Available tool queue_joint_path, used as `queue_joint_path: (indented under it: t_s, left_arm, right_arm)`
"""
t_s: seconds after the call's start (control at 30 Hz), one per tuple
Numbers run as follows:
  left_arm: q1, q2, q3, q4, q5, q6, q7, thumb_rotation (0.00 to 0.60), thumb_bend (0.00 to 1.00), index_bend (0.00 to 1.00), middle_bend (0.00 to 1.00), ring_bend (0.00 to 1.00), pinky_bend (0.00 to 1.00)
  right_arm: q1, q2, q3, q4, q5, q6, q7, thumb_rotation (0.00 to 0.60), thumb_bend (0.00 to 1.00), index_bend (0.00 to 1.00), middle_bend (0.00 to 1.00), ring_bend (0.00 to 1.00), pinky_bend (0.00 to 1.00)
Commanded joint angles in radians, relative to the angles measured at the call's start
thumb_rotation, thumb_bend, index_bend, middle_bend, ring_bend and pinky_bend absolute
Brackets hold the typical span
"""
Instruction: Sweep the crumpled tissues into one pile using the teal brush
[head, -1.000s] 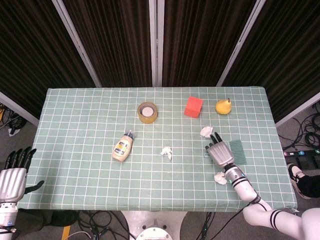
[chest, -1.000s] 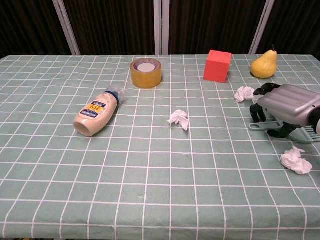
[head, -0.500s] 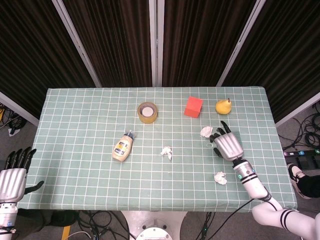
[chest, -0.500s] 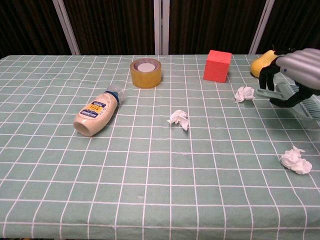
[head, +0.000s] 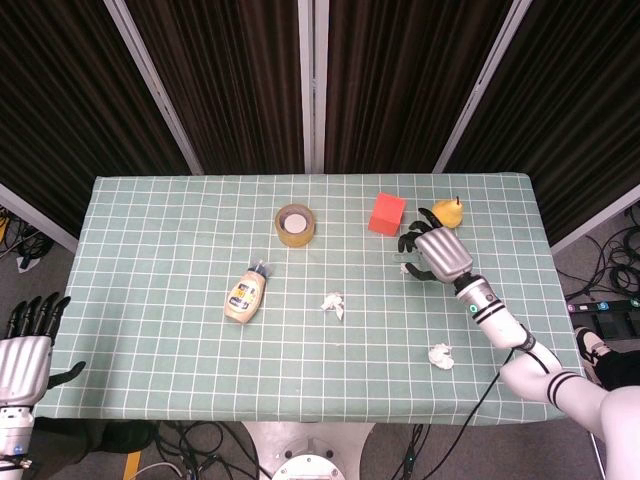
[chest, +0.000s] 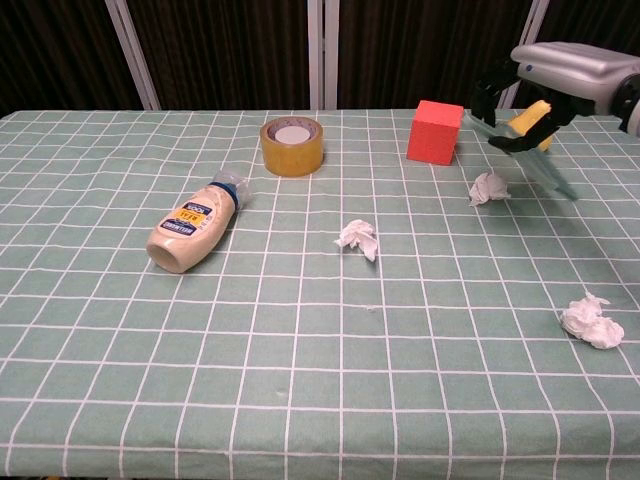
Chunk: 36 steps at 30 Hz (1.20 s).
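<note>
My right hand (chest: 556, 84) grips the teal brush (chest: 527, 158) and holds it tilted in the air, just above and behind one crumpled tissue (chest: 489, 187). In the head view the right hand (head: 441, 254) sits between the red cube and the pear and covers that tissue. A second tissue (chest: 358, 238) (head: 334, 304) lies mid-table. A third tissue (chest: 591, 322) (head: 440, 355) lies near the front right. My left hand (head: 26, 349) hangs off the table's front left corner, fingers apart and holding nothing.
A mayonnaise bottle (head: 246, 293) lies on its side left of centre. A tape roll (head: 296, 222), a red cube (chest: 435, 131) and a yellow pear (head: 449, 211) stand along the back. The checked tablecloth (chest: 300, 380) covers the table.
My right hand has lifted the brush off the table at the right and carried it toward the back, up beside the pear and over the rear tissue. The left hand stayed put.
</note>
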Motion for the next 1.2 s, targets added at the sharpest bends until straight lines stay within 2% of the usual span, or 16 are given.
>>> queue_joint_path:
  t_s: [0.03,0.2,0.37,0.53,0.77,0.9,1.0,1.2]
  left_arm:
    - [0.002,0.006,0.001,-0.010,-0.004,0.000,0.009,0.600,0.01,0.09,0.04,0.00,0.00]
    - [0.002,0.013,0.000,-0.020,-0.008,-0.003,0.017,0.600,0.01,0.09,0.04,0.00,0.00]
    - [-0.003,0.014,-0.001,-0.022,-0.003,-0.005,0.021,0.600,0.01,0.09,0.04,0.00,0.00]
    - [-0.003,0.013,-0.002,-0.021,0.000,-0.002,0.019,0.600,0.01,0.09,0.04,0.00,0.00]
    - [0.006,0.011,0.002,-0.016,0.000,0.006,0.008,0.600,0.01,0.09,0.04,0.00,0.00]
    - [0.009,0.010,0.003,-0.008,0.002,0.008,-0.003,0.600,0.01,0.09,0.04,0.00,0.00]
    - [0.008,0.006,0.004,0.001,0.001,0.004,-0.013,0.600,0.01,0.09,0.04,0.00,0.00]
    - [-0.001,-0.004,0.002,0.020,0.004,-0.008,-0.028,0.600,0.01,0.09,0.04,0.00,0.00]
  right_arm:
    - [0.063,-0.083,-0.040,0.115,-0.055,-0.033,0.156,0.600,0.44,0.68,0.58,0.24,0.07]
    - [0.063,-0.117,-0.060,0.138,-0.062,-0.004,0.308,0.600,0.44,0.68,0.58,0.24,0.07]
    - [0.062,-0.124,-0.067,0.081,-0.082,0.073,0.462,0.600,0.44,0.68,0.59,0.24,0.07]
    - [0.085,-0.135,-0.058,0.027,-0.090,0.104,0.517,0.600,0.44,0.68,0.59,0.24,0.07]
    - [0.089,-0.148,-0.041,-0.025,-0.071,0.130,0.528,0.600,0.44,0.68,0.59,0.24,0.07]
    - [0.056,-0.105,-0.034,-0.091,-0.052,0.172,0.465,0.600,0.46,0.68,0.59,0.24,0.07]
    - [0.007,-0.029,-0.029,-0.201,-0.020,0.203,0.370,0.600,0.47,0.67,0.59,0.24,0.07]
    - [-0.134,0.155,-0.044,-0.518,0.097,0.256,0.038,0.600,0.48,0.65,0.59,0.24,0.07]
